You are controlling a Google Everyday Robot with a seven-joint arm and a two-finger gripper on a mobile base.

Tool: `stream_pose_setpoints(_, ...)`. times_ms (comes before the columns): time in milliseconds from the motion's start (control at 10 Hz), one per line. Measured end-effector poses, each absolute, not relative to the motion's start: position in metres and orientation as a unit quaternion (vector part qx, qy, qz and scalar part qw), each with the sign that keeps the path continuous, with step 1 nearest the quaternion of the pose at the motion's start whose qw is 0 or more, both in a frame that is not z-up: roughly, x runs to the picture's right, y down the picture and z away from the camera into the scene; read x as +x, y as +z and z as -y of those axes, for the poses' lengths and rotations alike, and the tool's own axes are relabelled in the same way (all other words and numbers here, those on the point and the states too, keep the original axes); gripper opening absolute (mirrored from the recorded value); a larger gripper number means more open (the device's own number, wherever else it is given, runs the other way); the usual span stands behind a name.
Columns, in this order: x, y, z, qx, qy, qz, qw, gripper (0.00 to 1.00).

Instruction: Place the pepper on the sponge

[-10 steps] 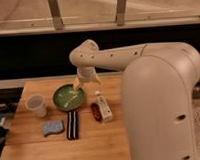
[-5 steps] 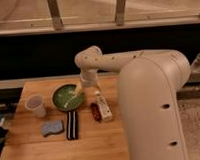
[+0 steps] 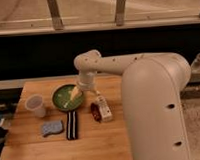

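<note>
The pepper is small, dark red and glossy. It lies on the wooden table, touching the left side of a white package. The sponge, a light blue pad, lies flat near the table's front left, well apart from the pepper. My gripper hangs from the white arm above the right rim of the green plate, a short way up and left of the pepper. It appears to hold nothing.
A white package with a white top lies beside the pepper. A black strip with white stripes lies right of the sponge. A translucent cup stands at the left. The arm's bulky white body hides the table's right side.
The arm has shifted a little to the right and downward, bringing the gripper lower over the plate's right rim. The objects on the table have not moved.
</note>
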State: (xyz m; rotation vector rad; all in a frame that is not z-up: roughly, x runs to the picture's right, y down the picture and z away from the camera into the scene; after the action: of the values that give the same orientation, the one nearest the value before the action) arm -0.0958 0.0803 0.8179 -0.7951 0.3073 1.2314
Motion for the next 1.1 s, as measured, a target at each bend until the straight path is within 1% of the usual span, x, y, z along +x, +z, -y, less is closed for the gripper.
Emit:
stream_pose_setpoints(200,-0.113,0.810,-0.089,-0.378,0.549,-0.133,0.733,0.80)
stream_pose_setpoints(600,-0.125,0.823,-0.110,-0.399,0.530,-0.153,0.733,0.80)
stream_pose_setpoints(1100,-0.097,0.849,-0.129,-0.400,0.541,-0.206,0.711,0.80)
